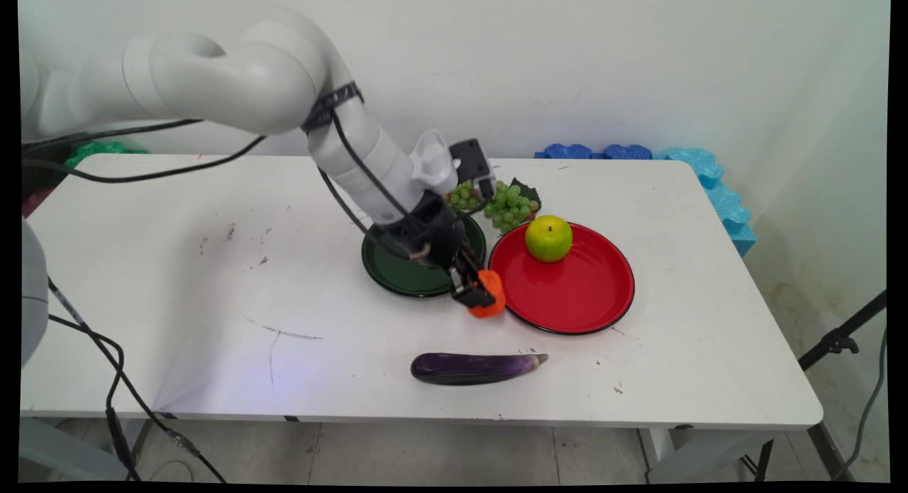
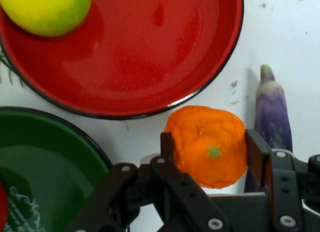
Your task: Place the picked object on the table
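- Hand view shows what the main view hides: the gripper has one black finger on each side of an orange fruit, pressed against its skin, and a small green star-shaped stem mark faces the camera.
- Main view shows the same orange fruit only partly, tucked behind the gripper, low over the white table in the gap between the green plate and the red plate.
- Hand view also shows a sliver of red at the lower left edge, on the green plate; what it is cannot be told.
- The arm reaches in from the upper left, bends at the elbow and slopes down to the right, wrist over the green plate, black cables trailing from it.
- A green apple sits at the far rim of the red plate; in the hand view it appears at the top left of the red plate.
- A bunch of green grapes lies behind the plates, partly hidden by the wrist.
- A purple eggplant lies on its side near the front edge; its tip shows just beyond the right finger.
- Blue foam pieces line the far right edge.
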